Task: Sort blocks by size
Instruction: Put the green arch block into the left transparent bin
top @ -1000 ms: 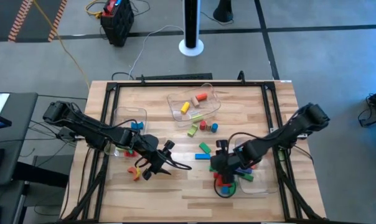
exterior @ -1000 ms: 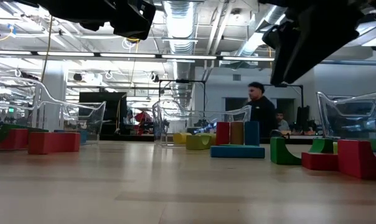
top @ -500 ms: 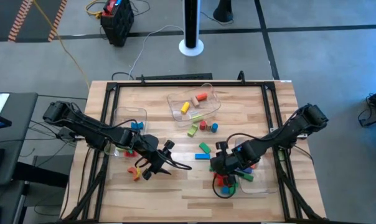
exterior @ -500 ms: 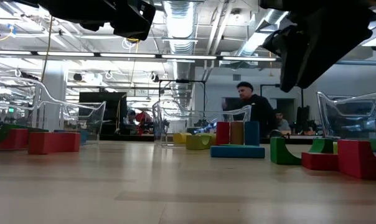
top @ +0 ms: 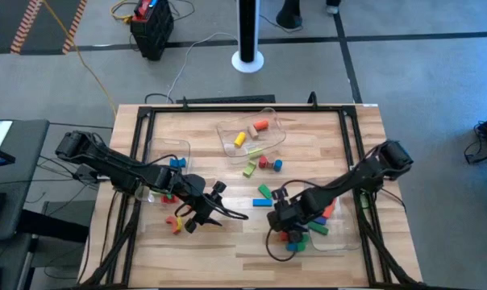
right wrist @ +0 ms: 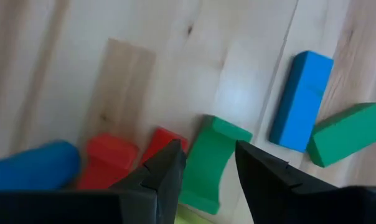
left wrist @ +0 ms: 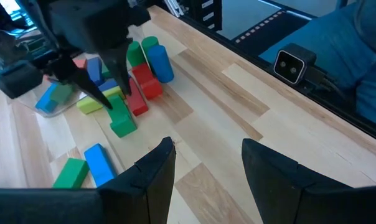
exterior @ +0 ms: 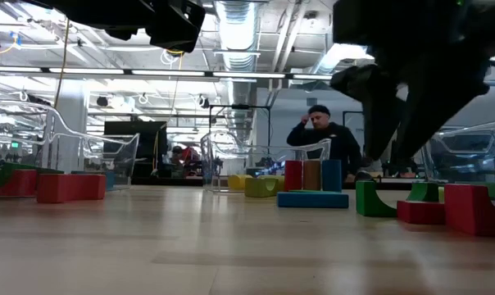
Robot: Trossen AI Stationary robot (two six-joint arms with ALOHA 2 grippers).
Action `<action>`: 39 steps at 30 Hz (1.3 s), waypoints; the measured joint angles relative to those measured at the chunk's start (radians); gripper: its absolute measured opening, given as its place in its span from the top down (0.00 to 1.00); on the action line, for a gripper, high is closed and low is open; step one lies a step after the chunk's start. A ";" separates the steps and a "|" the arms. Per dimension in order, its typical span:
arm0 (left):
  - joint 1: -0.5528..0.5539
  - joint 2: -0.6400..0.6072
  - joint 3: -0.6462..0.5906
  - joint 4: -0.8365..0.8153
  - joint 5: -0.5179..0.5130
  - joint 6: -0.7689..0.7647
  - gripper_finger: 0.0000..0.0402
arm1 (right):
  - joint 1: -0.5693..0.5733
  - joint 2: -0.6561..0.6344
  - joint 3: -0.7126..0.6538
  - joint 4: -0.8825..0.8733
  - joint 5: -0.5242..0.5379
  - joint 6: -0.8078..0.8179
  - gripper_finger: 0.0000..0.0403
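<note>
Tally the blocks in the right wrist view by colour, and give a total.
Blue: 2 (blue cylinder, blue bar)
Red: 2 (red blocks)
Green: 2 (green arch, green bar)
Yellow-green: 1 (yellow-green block, only an edge shows)
Total: 7

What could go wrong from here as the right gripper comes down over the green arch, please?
The right gripper hangs open over the green arch, but two red blocks lie close beside it; a finger may land on one or push it. The blue bar and green block nearby could be knocked aside. The left gripper waits open, empty.
</note>
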State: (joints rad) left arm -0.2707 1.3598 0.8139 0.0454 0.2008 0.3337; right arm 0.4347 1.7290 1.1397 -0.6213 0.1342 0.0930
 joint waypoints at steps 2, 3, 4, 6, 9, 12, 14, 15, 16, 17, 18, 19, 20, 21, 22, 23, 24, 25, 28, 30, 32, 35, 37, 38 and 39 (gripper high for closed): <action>0.000 0.000 0.000 -0.001 0.000 -0.006 0.55 | -0.001 0.023 0.026 -0.012 0.014 -0.029 0.55; 0.000 0.000 0.000 -0.001 0.000 -0.006 0.55 | -0.001 0.031 0.036 -0.011 0.021 -0.045 0.55; 0.000 0.000 0.000 -0.001 0.000 -0.007 0.55 | -0.001 0.039 0.045 -0.011 0.021 -0.061 0.56; 0.000 0.000 0.000 -0.001 0.000 -0.006 0.55 | -0.004 0.059 0.058 -0.011 0.021 -0.092 0.56; 0.000 0.000 0.000 -0.001 0.000 -0.006 0.55 | -0.007 0.090 0.064 -0.020 0.020 -0.133 0.58; 0.000 0.000 0.000 -0.001 0.000 -0.007 0.55 | -0.012 0.122 0.078 -0.043 0.019 -0.165 0.59; 0.000 0.000 0.000 -0.003 0.000 -0.010 0.55 | -0.018 0.138 0.094 -0.059 0.019 -0.178 0.60; 0.000 0.000 0.000 -0.003 0.000 -0.012 0.55 | -0.019 0.142 0.100 -0.062 0.021 -0.184 0.60; 0.000 0.000 0.000 -0.003 0.000 -0.013 0.55 | -0.019 0.148 0.105 -0.062 0.021 -0.189 0.60; 0.000 0.000 0.000 -0.004 0.000 -0.013 0.55 | -0.020 0.153 0.112 -0.063 0.023 -0.195 0.60; 0.000 0.000 0.000 -0.004 0.000 -0.013 0.55 | -0.023 0.154 0.116 -0.067 0.025 -0.201 0.60; 0.000 0.000 0.000 -0.004 0.000 -0.013 0.55 | -0.025 0.156 0.121 -0.073 0.024 -0.205 0.60; 0.000 0.000 0.000 -0.004 0.000 -0.013 0.55 | -0.026 0.157 0.122 -0.081 0.022 -0.206 0.60; 0.000 0.000 0.000 -0.005 0.000 -0.013 0.55 | -0.026 0.158 0.126 -0.090 0.023 -0.207 0.60; 0.000 0.000 0.000 -0.006 0.000 -0.013 0.55 | -0.026 0.158 0.128 -0.098 0.023 -0.206 0.60; 0.000 0.000 0.000 -0.007 0.000 -0.013 0.55 | -0.026 0.158 0.134 -0.106 0.023 -0.207 0.60; 0.000 0.000 0.000 -0.007 0.000 -0.013 0.55 | -0.026 0.158 0.141 -0.114 0.023 -0.207 0.60; 0.000 0.000 0.000 -0.009 0.000 -0.013 0.55 | -0.026 0.158 0.147 -0.125 0.023 -0.206 0.60; 0.000 0.000 0.000 -0.010 0.000 -0.013 0.55 | -0.025 0.158 0.160 -0.152 0.023 -0.207 0.60; 0.000 0.000 0.000 -0.010 0.000 -0.013 0.55 | -0.025 0.158 0.168 -0.173 0.024 -0.207 0.60; 0.000 0.000 0.000 -0.010 0.000 -0.013 0.55 | -0.025 0.158 0.178 -0.203 0.029 -0.210 0.60; 0.000 0.000 0.000 -0.010 0.000 -0.014 0.55 | -0.030 0.157 0.181 -0.234 0.043 -0.175 0.60; 0.000 0.000 0.000 -0.010 0.000 -0.016 0.55 | -0.041 0.157 0.181 -0.241 0.043 -0.108 0.60; 0.000 0.000 0.000 -0.010 0.000 -0.017 0.55 | -0.049 0.157 0.181 -0.243 0.043 -0.064 0.60; 0.000 0.000 0.000 -0.010 0.000 -0.018 0.55 | -0.058 0.157 0.182 -0.242 0.043 -0.012 0.60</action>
State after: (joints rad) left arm -0.2707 1.3598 0.8139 0.0353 0.2012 0.3158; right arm 0.3765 1.8862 1.3212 -0.8635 0.1772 0.0809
